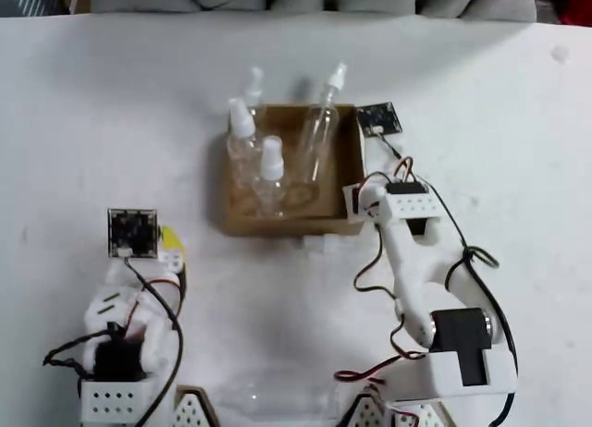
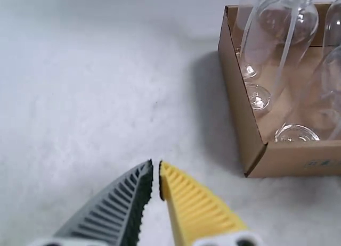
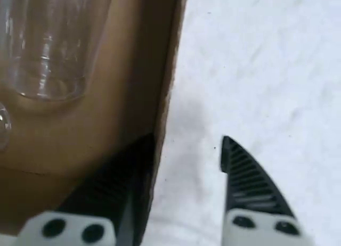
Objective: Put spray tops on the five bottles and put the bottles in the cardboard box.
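Okay, right claw (image 3: 186, 142): open and empty, astride the side wall of the cardboard box (image 3: 165, 86), with one black finger inside and the other outside over the table (image 1: 92, 122). To my eye that stance was either steadying the box or simply sitting clear of the glassware.
Left claw (image 2: 155, 169): grey and yellow fingers pressed together with nothing between them, low over bare table. The box lay ahead of its tips, off to the yellow finger's side. It looked parked there to leave the other arm room.
Tall bottle (image 1: 319, 136): capped in white, leaning inside the box just past the right claw's inner finger. It was too long to stand upright, so it rested against the far rim.
Short bottles (image 1: 242, 136): two of them, capped and standing upright, deeper in the box beyond the right claw.
Fourth top (image 1: 252, 80): it showed at the far rim. I could not tell whether that bottle stood inside the box or behind it.
Loose bottle (image 1: 268, 395): clear and lying on its side, well behind both claws between the arm bases. Whether it had a cap was unclear.
Progress: mostly done, I'd judge, with that last bottle left to fetch.
Next: either claw would need to pull back and turn toward the bases. A clear bottle on its side could roll when touched.
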